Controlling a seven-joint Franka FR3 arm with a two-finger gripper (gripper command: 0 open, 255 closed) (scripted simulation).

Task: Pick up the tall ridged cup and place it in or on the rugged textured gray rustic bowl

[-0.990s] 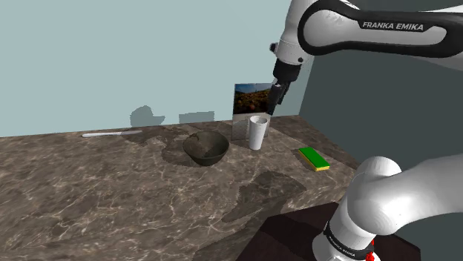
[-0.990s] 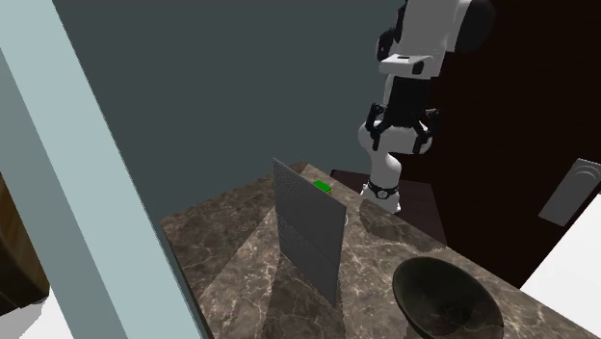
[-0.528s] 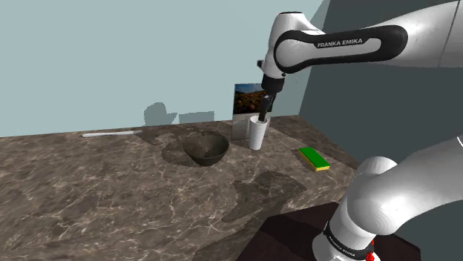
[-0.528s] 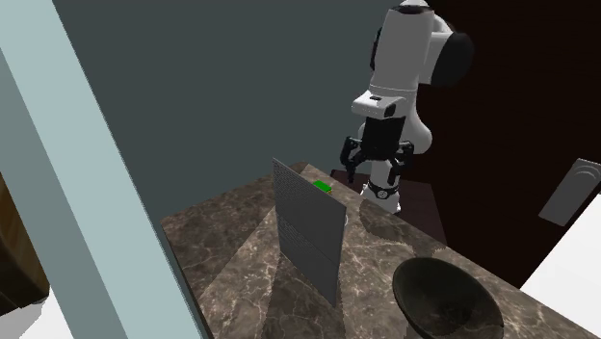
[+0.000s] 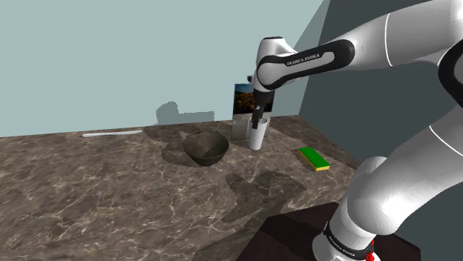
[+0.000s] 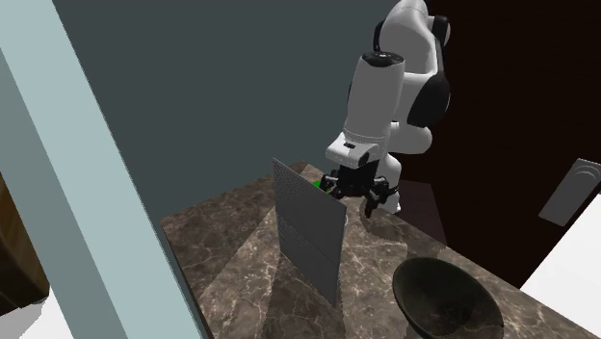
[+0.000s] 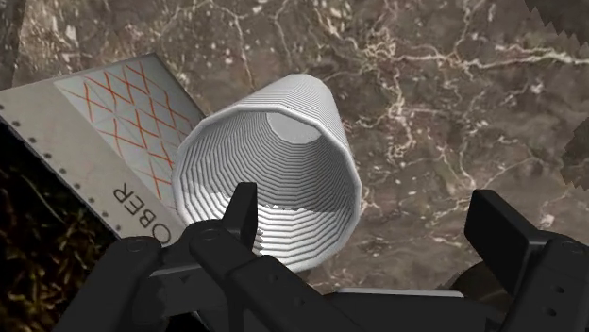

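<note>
**Shoulder view.** Tall ridged cup (image 5: pixel 257 138), white, upright on the marble countertop (image 5: pixel 111 185) right of frame centre, just in front of a desk calendar (image 5: pixel 248 104). Black gripper (image 5: pixel 257 119) directly over the cup's mouth. Dark rustic bowl (image 5: pixel 205 148) to the cup's left, near but not touching. Green sponge (image 5: pixel 314 159) lower right of the cup.

**Second exterior view.** Gripper (image 6: pixel 352 188) low beside the calendar's grey back (image 6: pixel 308 231), at frame centre. Bowl (image 6: pixel 448 299) at lower right.

**Wrist view.** Cup (image 7: pixel 274 179) seen from above, empty, beside the calendar (image 7: pixel 104 141). Gripper (image 7: pixel 368 212) spread wide and holding nothing: one finger (image 7: pixel 241 212) in front of the cup's mouth, the other well outside the wall.

**Handling (judged).** Probably light, stiff and thin-walled. Fine horizontal ridges likely to resist slipping. Tall and narrow, hence easily tipped by a sideways nudge. Best taken either by pinching one wall at the rim or by clasping across the upper body, centred, with moderate force.
</note>
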